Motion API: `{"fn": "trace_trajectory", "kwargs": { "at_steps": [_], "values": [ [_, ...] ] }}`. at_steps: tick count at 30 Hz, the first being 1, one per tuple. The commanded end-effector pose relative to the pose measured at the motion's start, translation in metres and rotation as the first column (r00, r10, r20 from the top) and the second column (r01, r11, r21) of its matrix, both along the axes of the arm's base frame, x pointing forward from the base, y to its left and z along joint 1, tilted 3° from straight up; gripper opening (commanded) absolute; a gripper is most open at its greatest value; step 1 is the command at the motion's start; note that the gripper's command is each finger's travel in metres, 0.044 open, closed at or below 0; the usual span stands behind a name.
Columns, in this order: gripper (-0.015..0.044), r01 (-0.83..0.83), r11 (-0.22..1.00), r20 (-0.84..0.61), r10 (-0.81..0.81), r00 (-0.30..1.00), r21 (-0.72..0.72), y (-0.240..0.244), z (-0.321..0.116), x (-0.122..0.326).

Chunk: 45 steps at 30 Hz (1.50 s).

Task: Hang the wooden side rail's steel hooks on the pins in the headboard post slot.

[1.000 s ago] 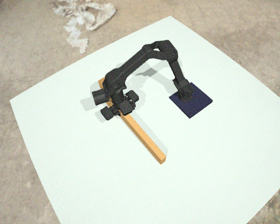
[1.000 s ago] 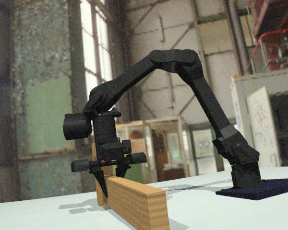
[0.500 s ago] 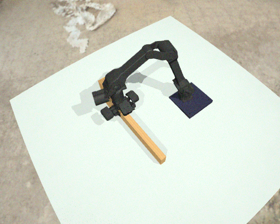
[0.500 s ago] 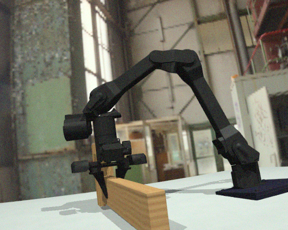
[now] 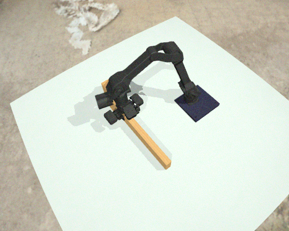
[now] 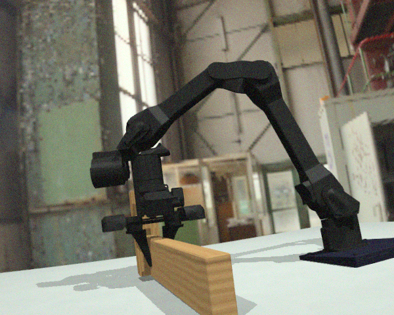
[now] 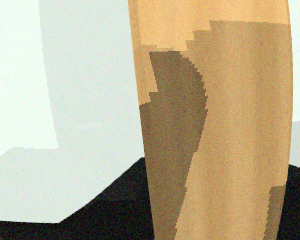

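The wooden side rail (image 5: 147, 139) (image 6: 187, 274) (image 7: 245, 100) stands on edge, running from the post toward the front; its far end looks down at table level in the top view. The upright headboard post (image 5: 104, 83) (image 6: 142, 266) is at the rail's rear end, partly behind the arm. My gripper (image 5: 124, 116) (image 6: 159, 251) (image 7: 189, 163) points down and is shut on the rail near the post, one finger on each side. The steel hooks, pins and slot are hidden, so I cannot tell whether the hooks sit on the pins.
The arm arches from its dark blue base plate (image 5: 205, 109) (image 6: 353, 260), right of the rail, to above the post end. The white table (image 5: 95, 179) (image 6: 7, 288) carries everything; its left edge runs beyond the post. The arm's wrist hangs close beside the post.
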<state>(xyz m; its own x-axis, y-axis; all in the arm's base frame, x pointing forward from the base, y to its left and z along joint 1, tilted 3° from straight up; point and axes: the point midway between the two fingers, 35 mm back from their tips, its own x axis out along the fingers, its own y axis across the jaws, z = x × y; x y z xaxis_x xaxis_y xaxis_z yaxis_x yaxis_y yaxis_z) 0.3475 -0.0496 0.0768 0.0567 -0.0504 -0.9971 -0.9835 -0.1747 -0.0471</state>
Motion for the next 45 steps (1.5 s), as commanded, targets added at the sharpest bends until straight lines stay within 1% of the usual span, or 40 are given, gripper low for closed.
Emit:
{"fn": "trace_trajectory", "kwargs": {
  "at_steps": [1, 41, 45],
  "values": [
    [0.0, 0.004, 1.0, 0.005, -0.004, 1.0, -0.004, -0.0008, -0.0003, 0.0011],
    [0.0, 0.004, 1.0, 0.005, -0.004, 1.0, -0.004, -0.0011, -0.0067, 0.0015],
    [0.0105, 0.0, 1.0, -0.001, 0.0, 1.0, 0.0, -0.0002, -0.0056, -0.0002]
  ]
}}
